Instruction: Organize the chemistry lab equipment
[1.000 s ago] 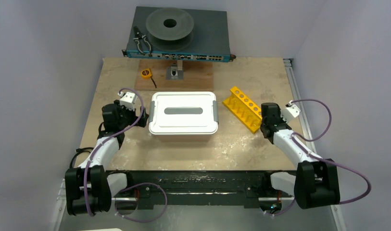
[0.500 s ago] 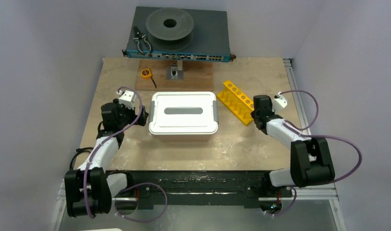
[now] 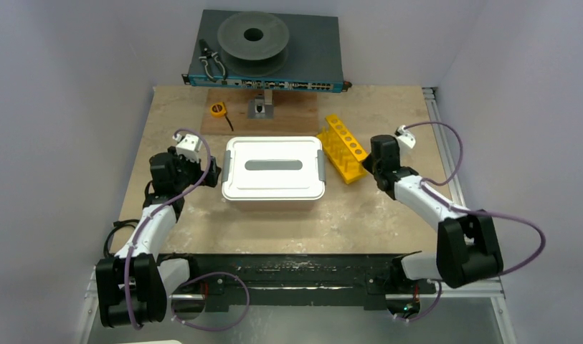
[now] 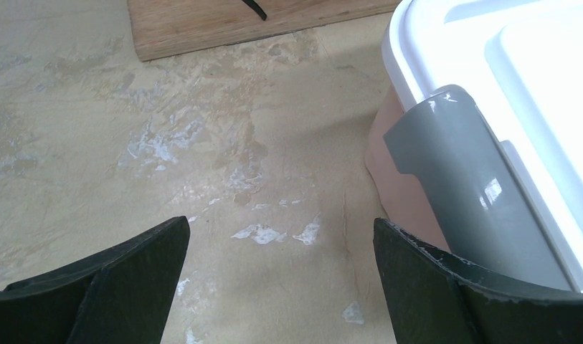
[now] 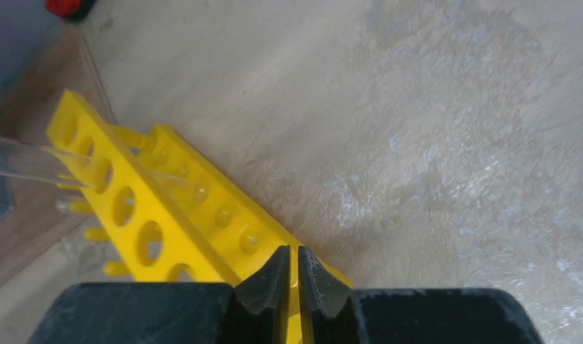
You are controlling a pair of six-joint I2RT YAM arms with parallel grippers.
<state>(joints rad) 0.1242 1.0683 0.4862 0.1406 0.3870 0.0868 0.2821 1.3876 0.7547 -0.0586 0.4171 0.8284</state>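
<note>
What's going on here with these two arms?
A robot is tidying lab gear on a table. The right gripper is pinched shut on one end of the yellow rack, which lies beside the white lidded box. The left gripper hangs wide open next to the box's grey latch, holding nothing.

Yellow holed rack point(image 3: 340, 149) moved left, now beside white box point(image 3: 274, 179), right hand point(image 3: 369, 166) swung left with it

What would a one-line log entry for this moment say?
left gripper open beside white box | right gripper shut on yellow rack
</note>
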